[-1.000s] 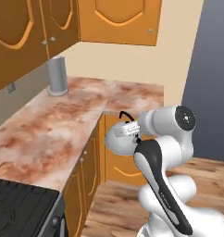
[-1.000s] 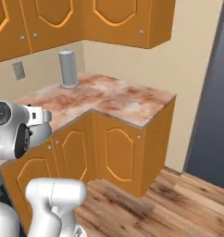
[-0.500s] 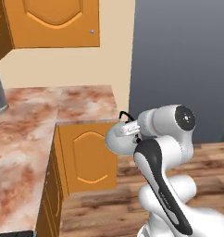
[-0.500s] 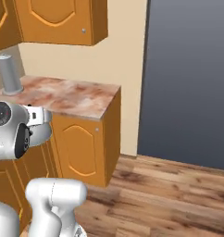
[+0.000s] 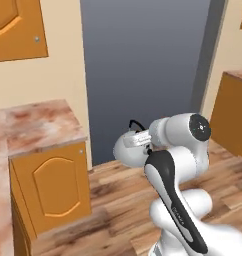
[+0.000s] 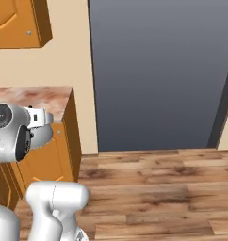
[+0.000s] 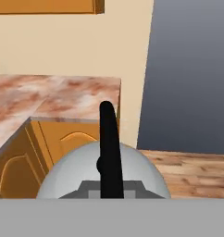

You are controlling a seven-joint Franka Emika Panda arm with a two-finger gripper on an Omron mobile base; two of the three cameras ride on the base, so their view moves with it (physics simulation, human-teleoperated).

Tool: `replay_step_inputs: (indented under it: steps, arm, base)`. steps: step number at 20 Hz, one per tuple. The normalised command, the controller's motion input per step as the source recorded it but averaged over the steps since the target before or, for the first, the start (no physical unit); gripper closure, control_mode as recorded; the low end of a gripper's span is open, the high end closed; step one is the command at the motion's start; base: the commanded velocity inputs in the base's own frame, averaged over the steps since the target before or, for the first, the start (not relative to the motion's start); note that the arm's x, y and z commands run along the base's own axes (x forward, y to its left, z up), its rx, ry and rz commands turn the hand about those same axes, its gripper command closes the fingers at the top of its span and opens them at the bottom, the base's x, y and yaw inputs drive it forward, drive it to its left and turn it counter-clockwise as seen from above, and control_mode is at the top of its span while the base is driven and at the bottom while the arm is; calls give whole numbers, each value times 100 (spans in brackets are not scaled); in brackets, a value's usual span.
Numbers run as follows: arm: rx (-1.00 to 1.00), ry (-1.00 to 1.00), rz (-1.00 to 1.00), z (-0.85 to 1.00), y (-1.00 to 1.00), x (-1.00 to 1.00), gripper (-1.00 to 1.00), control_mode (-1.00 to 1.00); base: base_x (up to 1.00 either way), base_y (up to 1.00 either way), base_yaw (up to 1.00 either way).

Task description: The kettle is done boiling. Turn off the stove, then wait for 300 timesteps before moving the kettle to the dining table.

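While we carry the small silver-white dome kettle [image 5: 127, 149] w/ thin black arched handle [image 7: 109, 148] in front of our white arm, above the wooden plank floor [image 6: 158, 188], our gripper [image 7: 110, 192] is clenched on that handle. Marbled reddish counter [image 5: 38, 122] w/ orange cabinet door [image 5: 55, 187] is at left.

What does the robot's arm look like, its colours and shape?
The arm is glossy white, built of fat rounded segments. A black band runs down one link, and a dark round cap with a small mark closes the joint. In the right base view the same white body carries a dark joint disc.
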Motion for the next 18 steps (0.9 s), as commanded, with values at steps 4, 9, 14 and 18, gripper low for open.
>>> replay_step_inputs:
  steps: [4, 9, 14, 18]
  arm:
    - [0, 0, 0, 0, 0, 0, 100, 100]
    - [0, 0, 0, 0, 0, 0, 100, 100]
    - [0, 0, 0, 0, 0, 0, 100, 100]
    - [0, 0, 0, 0, 0, 0, 100, 100]
  base:
    - [-12, 5, -52]
    - [-9, 0, -51]
    - [-2, 0, -50]
    - [0, -1, -49]
